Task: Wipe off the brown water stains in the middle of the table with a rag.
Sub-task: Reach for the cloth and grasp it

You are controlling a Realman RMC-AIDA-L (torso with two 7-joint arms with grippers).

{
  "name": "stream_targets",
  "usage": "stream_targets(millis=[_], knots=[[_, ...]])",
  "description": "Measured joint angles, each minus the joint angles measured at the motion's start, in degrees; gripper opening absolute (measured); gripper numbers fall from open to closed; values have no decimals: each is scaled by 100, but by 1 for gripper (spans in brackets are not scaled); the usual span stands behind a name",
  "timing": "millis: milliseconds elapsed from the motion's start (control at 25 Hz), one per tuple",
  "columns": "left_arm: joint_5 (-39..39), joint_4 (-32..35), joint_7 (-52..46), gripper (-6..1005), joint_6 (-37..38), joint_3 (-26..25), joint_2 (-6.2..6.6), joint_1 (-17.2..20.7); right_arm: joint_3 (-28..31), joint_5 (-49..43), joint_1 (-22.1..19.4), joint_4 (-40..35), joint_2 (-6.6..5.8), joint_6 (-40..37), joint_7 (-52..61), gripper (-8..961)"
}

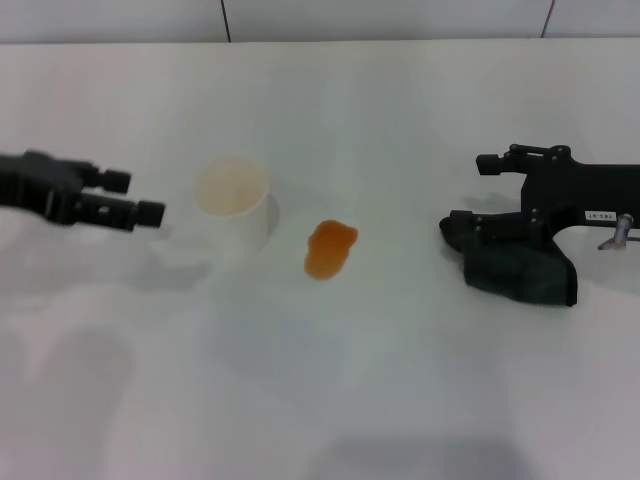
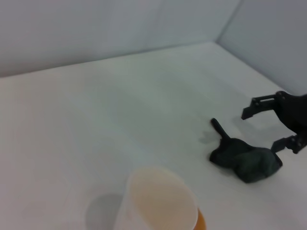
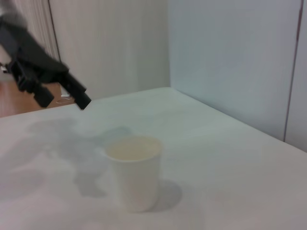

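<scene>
The brown water stain (image 1: 329, 249) is a small orange-brown blotch in the middle of the white table (image 1: 330, 400); a sliver of it shows behind the cup in the left wrist view (image 2: 200, 222). The dark rag (image 1: 520, 268) lies on the table at the right, also in the left wrist view (image 2: 245, 159). My right gripper (image 1: 468, 193) is open, its jaws wide apart, with the lower finger above the rag. My left gripper (image 1: 138, 197) is open and empty at the far left, well above the table and left of the cup.
A white paper cup (image 1: 235, 203) stands upright just left of the stain, between it and my left gripper; it also shows in the right wrist view (image 3: 134, 172). A wall runs along the table's far edge.
</scene>
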Motion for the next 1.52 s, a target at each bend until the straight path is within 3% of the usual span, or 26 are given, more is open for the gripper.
stream_targets(millis=[200, 440, 680, 920, 1120, 1360, 1520], knots=[[806, -16, 129, 891, -49, 6, 28, -861, -2, 0, -4, 0, 8, 57, 0, 853], [1263, -29, 266, 891, -215, 6, -21, -1443, -29, -50, 13, -57, -2, 59, 15, 853], [1381, -109, 320, 891, -352, 5, -109, -1525, -40, -356, -136, -688, -19, -225, 458, 853], [1337, -176, 400, 891, -358, 5, -175, -1538, -384, -1910, -336, -2450, 0, -579, 2099, 853], [1330, -176, 438, 891, -359, 4, -195, -1641, -807, -3028, -160, -3457, -3, -991, 3547, 853], [1351, -175, 441, 891, -367, 5, -212, -1756, -1075, -3720, 363, -3519, 4, -1325, 4533, 853], [1337, -166, 441, 891, -464, 5, -250, -1775, -1515, -4056, 484, -3201, 16, -948, 4667, 847]])
